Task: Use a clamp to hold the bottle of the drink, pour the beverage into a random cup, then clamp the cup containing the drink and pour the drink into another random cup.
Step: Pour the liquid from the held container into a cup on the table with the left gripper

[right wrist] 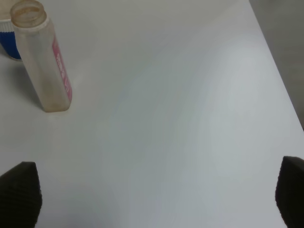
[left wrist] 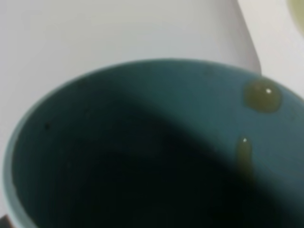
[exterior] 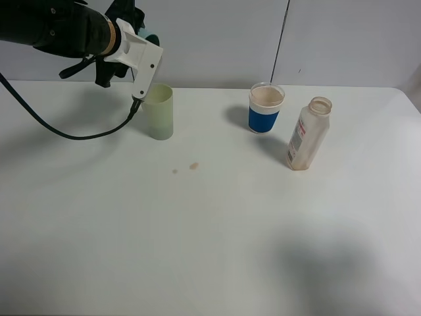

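Above the pale yellow-green tumbler [exterior: 158, 112] at the tabletop's [exterior: 210, 230] rear left, the left gripper [exterior: 135, 26], clamped tight, holds the tilted teal-green tumbler [left wrist: 156, 147]; brownish droplets [left wrist: 262, 95] cling inside.

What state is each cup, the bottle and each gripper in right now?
Teal-green cup: held tipped, drops clinging inside.
Pale yellow-green cup: upright on table.
Blue-banded cup: upright.
Bottle: upright, uncapped, looks nearly empty.
Left gripper: shut on teal-green cup.
Right gripper: open, holding nothing.
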`<state>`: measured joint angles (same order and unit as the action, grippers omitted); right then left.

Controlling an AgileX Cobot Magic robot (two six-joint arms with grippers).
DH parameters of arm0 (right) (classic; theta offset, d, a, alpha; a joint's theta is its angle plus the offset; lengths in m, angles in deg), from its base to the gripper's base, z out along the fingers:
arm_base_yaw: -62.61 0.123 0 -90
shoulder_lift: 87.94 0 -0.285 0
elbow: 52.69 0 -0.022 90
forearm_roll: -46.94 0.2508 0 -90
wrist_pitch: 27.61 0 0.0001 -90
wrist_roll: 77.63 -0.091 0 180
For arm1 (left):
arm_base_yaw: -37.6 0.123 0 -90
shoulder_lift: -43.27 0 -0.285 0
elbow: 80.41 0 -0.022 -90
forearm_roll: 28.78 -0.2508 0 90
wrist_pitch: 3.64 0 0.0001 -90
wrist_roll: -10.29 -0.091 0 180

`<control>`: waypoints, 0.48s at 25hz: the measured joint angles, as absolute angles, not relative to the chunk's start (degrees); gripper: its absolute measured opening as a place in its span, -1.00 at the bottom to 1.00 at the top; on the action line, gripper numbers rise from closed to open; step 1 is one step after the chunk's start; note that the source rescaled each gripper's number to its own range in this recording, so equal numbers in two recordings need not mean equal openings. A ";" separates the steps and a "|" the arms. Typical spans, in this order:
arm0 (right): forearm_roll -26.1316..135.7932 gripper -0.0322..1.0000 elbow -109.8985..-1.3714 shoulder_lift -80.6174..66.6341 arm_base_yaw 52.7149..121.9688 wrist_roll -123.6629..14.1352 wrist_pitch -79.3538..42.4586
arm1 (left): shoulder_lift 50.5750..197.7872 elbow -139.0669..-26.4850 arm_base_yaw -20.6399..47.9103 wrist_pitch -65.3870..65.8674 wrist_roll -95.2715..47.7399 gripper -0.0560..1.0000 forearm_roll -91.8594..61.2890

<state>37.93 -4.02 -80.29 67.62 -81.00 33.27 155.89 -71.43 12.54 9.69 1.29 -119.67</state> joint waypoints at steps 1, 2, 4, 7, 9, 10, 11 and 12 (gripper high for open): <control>37.93 1.00 -4.02 -80.29 67.62 -81.00 33.27 | 155.89 -71.43 12.54 9.69 2.42 -0.87 -118.93; 37.93 1.00 -4.02 -80.29 67.62 -81.00 33.27 | 155.89 -71.43 12.54 9.69 2.42 -0.87 -118.93; 37.93 1.00 -4.02 -80.29 67.62 -81.00 33.27 | 155.89 -71.43 12.54 9.69 6.22 -0.87 -116.92; 37.93 1.00 -4.02 -80.29 67.62 -81.00 33.27 | 155.89 -71.43 12.54 9.69 9.67 -0.87 -114.44; 37.93 1.00 -4.02 -80.29 67.62 -81.00 33.27 | 155.89 -71.43 12.54 9.69 11.80 -0.87 -112.68; 37.93 1.00 -4.02 -80.29 67.62 -81.00 33.27 | 155.89 -71.43 12.54 9.69 12.72 -0.87 -111.74; 37.93 1.00 -4.02 -80.29 67.62 -81.00 33.27 | 155.89 -71.43 12.54 9.55 13.78 -0.87 -110.64; 37.93 1.00 -4.02 -80.29 67.62 -81.00 33.27 | 155.89 -71.43 12.54 9.41 14.77 -0.87 -109.42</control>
